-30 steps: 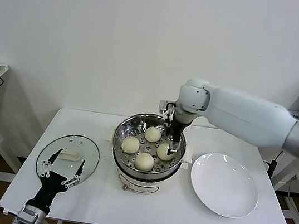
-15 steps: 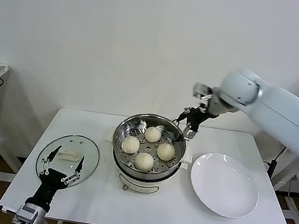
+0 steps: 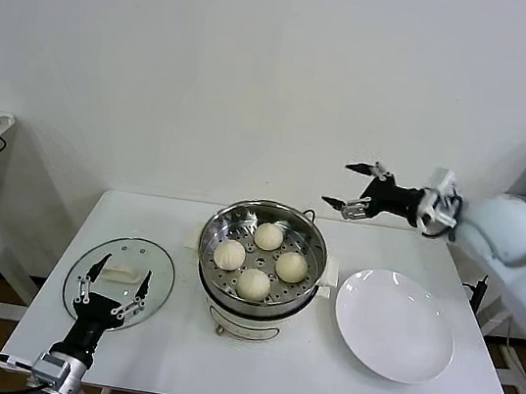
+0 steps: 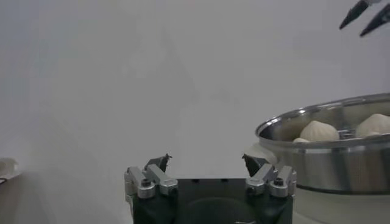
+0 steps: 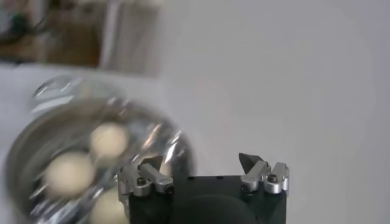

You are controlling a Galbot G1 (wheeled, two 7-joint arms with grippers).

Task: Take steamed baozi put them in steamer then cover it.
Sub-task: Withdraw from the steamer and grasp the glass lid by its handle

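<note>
The left gripper (image 3: 111,295) hangs with fingers spread, empty, well above the level of the lid (image 3: 120,281), which lies flat on the table (image 3: 317,364) well left of the steamer (image 3: 261,256). The lid's white handle (image 3: 120,274) shows between the fingers in the head view. The right gripper (image 3: 358,188), also spread and empty, is high up to the right of the steamer, clear of it, above the table's far edge.

All four baozi (image 3: 254,282) sit in the steamer, so covering looks like the step in hand. To do it well, the left gripper should straddle the handle squarely, close on it, lift the lid level, and lower it centred on the steamer's rim. The white plate (image 3: 395,324) right of the steamer is bare.
</note>
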